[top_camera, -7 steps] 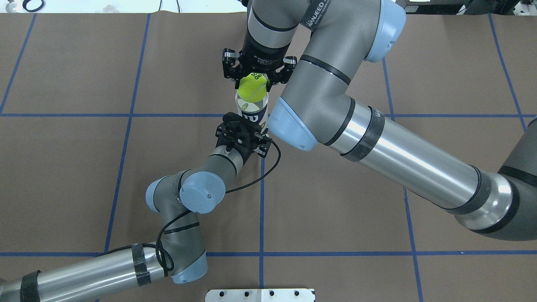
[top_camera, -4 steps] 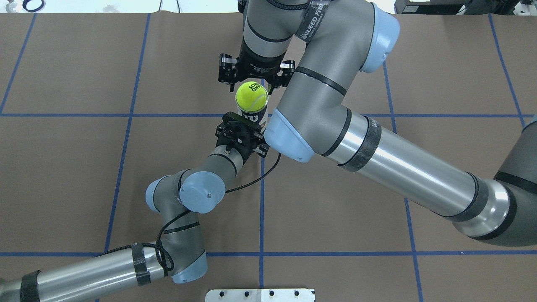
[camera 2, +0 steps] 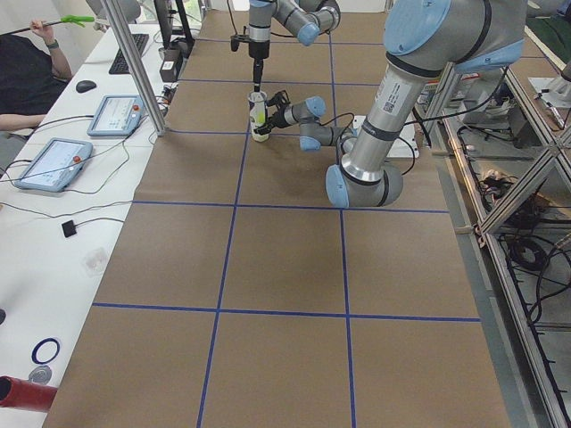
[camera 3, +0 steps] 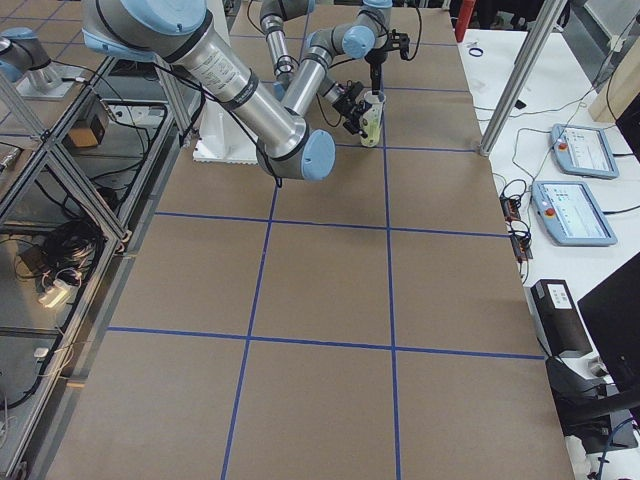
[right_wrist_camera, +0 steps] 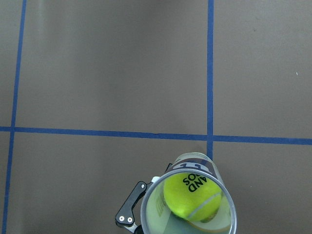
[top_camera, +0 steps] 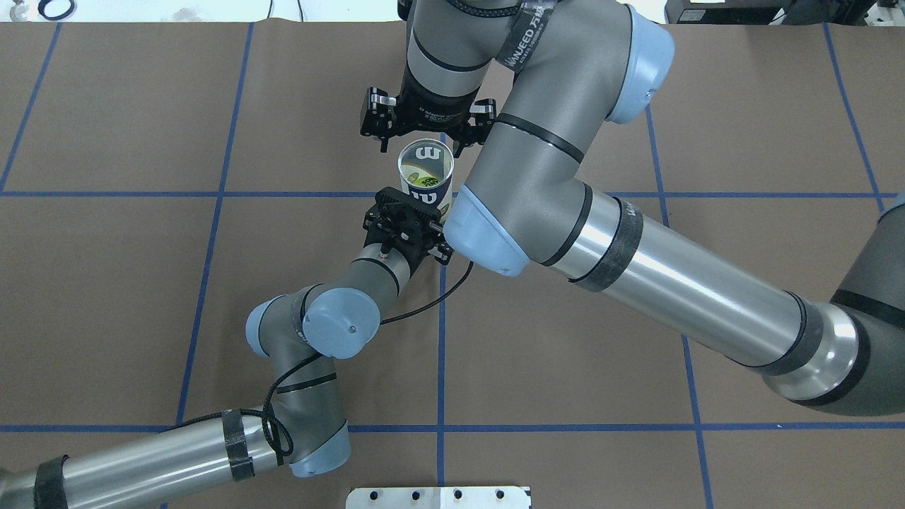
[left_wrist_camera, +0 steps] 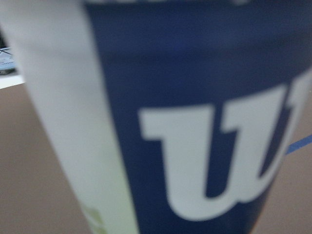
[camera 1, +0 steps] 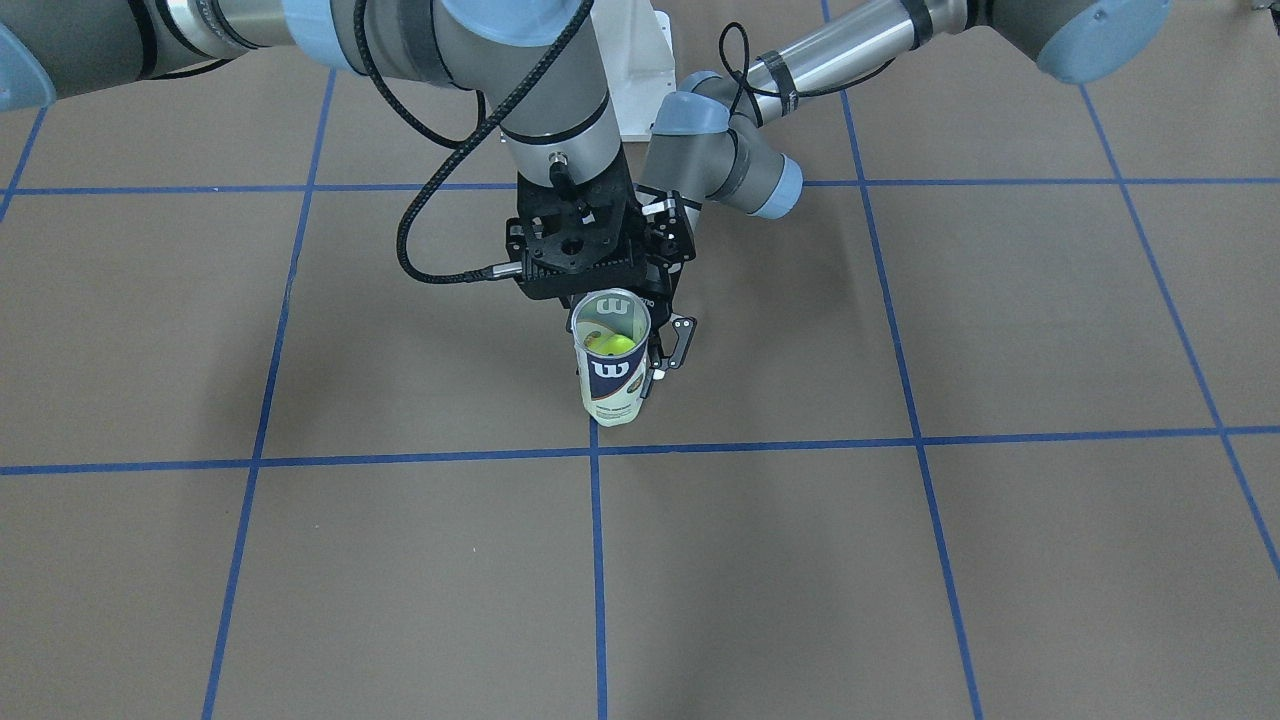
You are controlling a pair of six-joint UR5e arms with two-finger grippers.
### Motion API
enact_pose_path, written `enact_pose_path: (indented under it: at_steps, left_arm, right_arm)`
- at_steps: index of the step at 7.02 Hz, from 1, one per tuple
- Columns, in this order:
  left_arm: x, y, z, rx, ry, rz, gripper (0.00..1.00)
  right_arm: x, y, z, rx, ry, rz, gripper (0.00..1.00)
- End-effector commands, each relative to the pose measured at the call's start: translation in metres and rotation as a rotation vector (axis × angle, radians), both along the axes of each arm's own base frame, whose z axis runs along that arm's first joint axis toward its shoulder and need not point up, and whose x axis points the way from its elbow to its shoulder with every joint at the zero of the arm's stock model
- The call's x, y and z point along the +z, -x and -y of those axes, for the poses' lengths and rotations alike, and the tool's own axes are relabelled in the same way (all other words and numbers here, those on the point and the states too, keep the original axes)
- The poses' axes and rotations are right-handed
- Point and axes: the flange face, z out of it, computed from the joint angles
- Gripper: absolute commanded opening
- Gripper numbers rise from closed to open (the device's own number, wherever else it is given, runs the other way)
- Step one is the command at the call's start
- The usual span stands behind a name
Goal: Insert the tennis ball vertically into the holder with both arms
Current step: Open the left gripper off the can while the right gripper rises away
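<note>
**Q:** Ball, where?
**Me:** The tennis ball (right_wrist_camera: 192, 197) is inside the clear tennis-ball can (camera 1: 615, 382), well below the silver rim. Its black lettering faces up at my right wrist camera. Nothing pokes out of the top.

**Q:** Is the can upright?
**Me:** Yes. It stands upright on the brown paper table (camera 1: 900, 560), just beside a crossing of the blue tape lines (camera 1: 750, 443).

**Q:** Left jaws?
**Me:** My left gripper (top_camera: 417, 208) is clenched on the can's side at about label height. The left wrist view is a blurred navy label with a white W, so the can is right against me.

**Q:** Right jaws?
**Me:** My right gripper (top_camera: 424, 134) hangs over the can's mouth with its fingers spread wide and nothing between them. It isn't touching the ball or the rim.

**Q:** Progress?
**Me:** I judge the insertion itself done, since the ball is in and the can is vertical. What's left is lifting my right arm clear, then loosening my left grip without tipping the can. I can't tell whether the ball rests on the bottom, because the label hides that part.
</note>
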Motion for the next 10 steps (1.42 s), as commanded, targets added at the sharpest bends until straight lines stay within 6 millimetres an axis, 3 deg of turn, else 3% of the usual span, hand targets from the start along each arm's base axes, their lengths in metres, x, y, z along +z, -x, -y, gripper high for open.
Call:
enact_pose_path:
  at_steps: [1,4,6,7,10]
  left_arm:
    - [-0.001,0.002,0.002,-0.005,-0.002,0.0,0.99]
    - [-0.002,0.004,0.001,0.001,-0.001,-0.004,0.99]
    - [-0.006,0.018,-0.007,0.034,-0.001,-0.022,0.99]
    - [0.003,0.03,-0.013,0.04,0.005,-0.011,0.99]
    - [0.014,0.022,-0.033,0.072,0.01,0.002,0.99]
  right_arm:
    - [-0.002,-0.002,-0.001,0.001,-0.004,0.003,0.99]
    - [-0.002,-0.002,-0.001,0.001,-0.004,0.004,0.99]
    - [-0.003,-0.004,-0.001,0.001,-0.006,0.006,0.99]
    - [-0.003,-0.006,-0.003,0.001,-0.006,0.006,0.99]
    - [-0.004,-0.023,0.0,0.006,0.006,0.01,0.99]
